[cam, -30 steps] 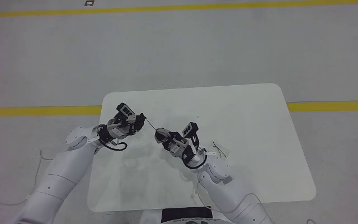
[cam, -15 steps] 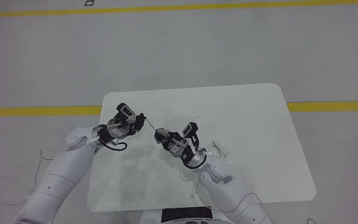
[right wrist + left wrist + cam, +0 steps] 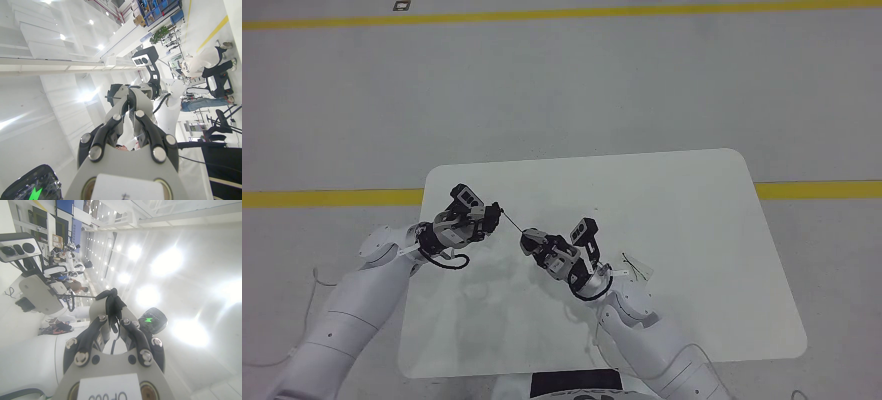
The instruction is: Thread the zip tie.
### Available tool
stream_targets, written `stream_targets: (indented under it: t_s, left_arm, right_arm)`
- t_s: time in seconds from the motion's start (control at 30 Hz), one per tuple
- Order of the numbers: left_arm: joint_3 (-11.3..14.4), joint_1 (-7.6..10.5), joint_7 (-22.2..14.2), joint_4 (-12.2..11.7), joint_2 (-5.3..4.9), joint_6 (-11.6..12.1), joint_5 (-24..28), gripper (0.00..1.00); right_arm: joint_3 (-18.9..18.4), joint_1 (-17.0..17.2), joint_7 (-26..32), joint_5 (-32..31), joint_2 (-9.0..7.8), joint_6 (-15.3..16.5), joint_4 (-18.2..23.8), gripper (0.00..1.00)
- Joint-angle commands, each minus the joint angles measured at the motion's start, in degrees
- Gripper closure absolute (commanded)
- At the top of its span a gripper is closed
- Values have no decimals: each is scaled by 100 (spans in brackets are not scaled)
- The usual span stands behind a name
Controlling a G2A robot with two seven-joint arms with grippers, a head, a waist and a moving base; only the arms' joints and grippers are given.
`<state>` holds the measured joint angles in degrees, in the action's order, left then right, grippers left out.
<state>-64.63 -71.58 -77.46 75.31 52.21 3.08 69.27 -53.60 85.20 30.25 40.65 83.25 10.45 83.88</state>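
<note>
The left gripper (image 3: 111, 295) is clamped on one end of the black zip tie (image 3: 83, 297). The right gripper (image 3: 129, 93) is closed on the other end. The tie spans both, above the table (image 3: 692, 220).

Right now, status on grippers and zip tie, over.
Left gripper shut on zip tie. Right gripper shut on its far end, strap straight between them above table. Nothing in the way; loose black strands lie aside.
</note>
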Motion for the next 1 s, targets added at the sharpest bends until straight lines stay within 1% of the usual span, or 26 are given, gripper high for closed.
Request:
stream_targets:
  t_s: [0.0, 0.17, 0.2, 0.23, 0.27, 0.3, 0.47, 0.57, 0.67, 0.73, 0.97]
  left_arm:
    - [0, 0, 0, 0, 0, 0, 0, 100]
    - [0, 0, 0, 0, 0, 0, 0, 100]
    - [0, 0, 0, 0, 0, 0, 0, 100]
    - [0, 0, 0, 0, 0, 0, 0, 100]
    - [0, 0, 0, 0, 0, 0, 0, 100]
    - [0, 0, 0, 0, 0, 0, 0, 100]
    - [0, 0, 0, 0, 0, 0, 0, 100]
    - [0, 0, 0, 0, 0, 0, 0, 100]
    - [0, 0, 0, 0, 0, 0, 0, 100]
    - [0, 0, 0, 0, 0, 0, 0, 100]
    - [0, 0, 0, 0, 0, 0, 0, 100]
  right_arm:
    - [-2, 2, -6, 0, -2, 5, -5, 100]
    - [-22, 0, -34, 10, -10, 6, -13, 100]
    - [-31, -5, -61, 2, -11, 3, -14, 98]
    - [-35, -8, -84, -1, -12, 1, -9, 60]
    - [-46, -8, -133, -3, -12, 14, 1, 18]
    - [-49, -6, -155, -6, -13, 15, 9, 0]
    - [-115, 14, -271, -37, -23, 101, 37, 0]
    - [-166, 29, -279, -97, -35, 212, 82, 0]
    - [-194, 0, -201, -263, -46, 420, 153, 0]
    - [-184, -28, -197, -486, -54, 532, 180, 0]
    - [-184, -28, -197, -486, -54, 532, 180, 0]
